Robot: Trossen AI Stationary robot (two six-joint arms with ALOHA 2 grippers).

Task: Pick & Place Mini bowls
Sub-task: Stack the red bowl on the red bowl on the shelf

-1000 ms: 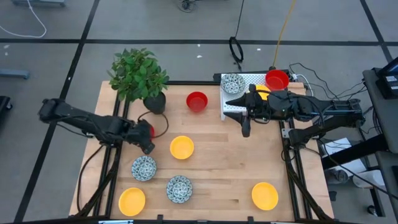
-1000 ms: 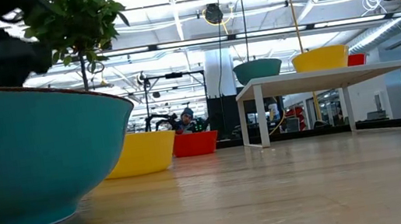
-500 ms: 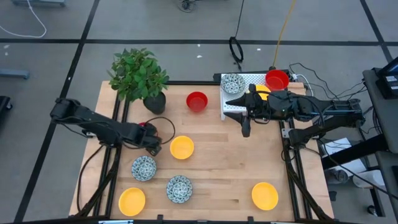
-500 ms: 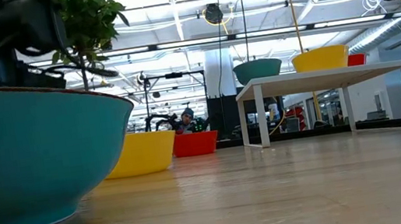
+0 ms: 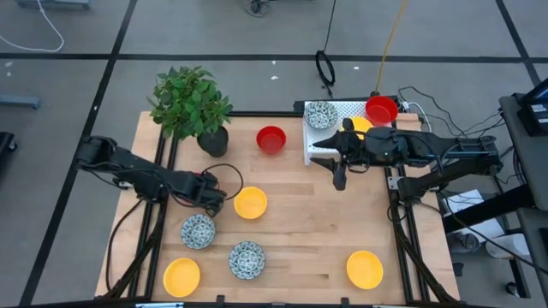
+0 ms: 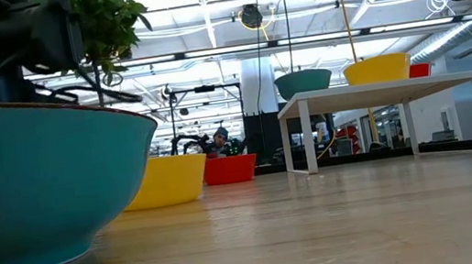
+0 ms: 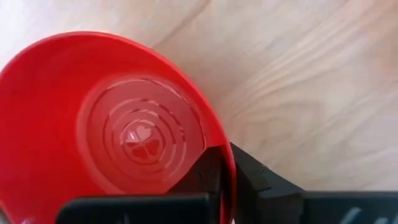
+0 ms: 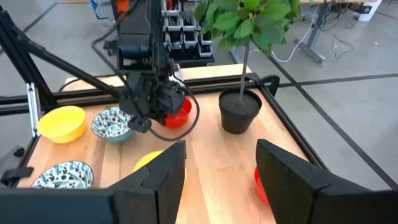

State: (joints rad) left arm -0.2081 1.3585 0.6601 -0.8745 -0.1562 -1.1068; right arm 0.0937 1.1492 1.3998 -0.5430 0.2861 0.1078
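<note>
The mini bowls are spread over the wooden table: a red one [image 5: 271, 139], yellow ones [image 5: 250, 203] [image 5: 181, 275] [image 5: 365, 269] and patterned ones [image 5: 198, 230] [image 5: 247, 259]. A white stand [image 5: 318, 147] carries a patterned bowl [image 5: 320, 114] and a red bowl [image 5: 381, 109]. My left gripper [image 5: 208, 184] is at the table's left, shut on another red bowl [image 7: 93, 130], which the arm mostly hides from above. My right gripper [image 5: 338, 177] hangs open beside the stand with nothing between its fingers [image 8: 165, 180]. My left gripper pinches the red bowl's rim [image 7: 225, 163], one finger [image 7: 205, 174] inside the bowl and the other [image 7: 261, 183] outside its wall. The fingers come from above, pointing down. The bowl sits mouth up; whether it is clear of the table I cannot tell.
A potted green plant [image 5: 190, 104] stands at the table's far left, close behind my left arm. Cables lie off the far right corner [image 5: 428, 107]. Bare wood shows in the table's middle [image 5: 308, 222].
My left arm has come down and closed on the red bowl near the plant's pot. My right arm has kept still.
</note>
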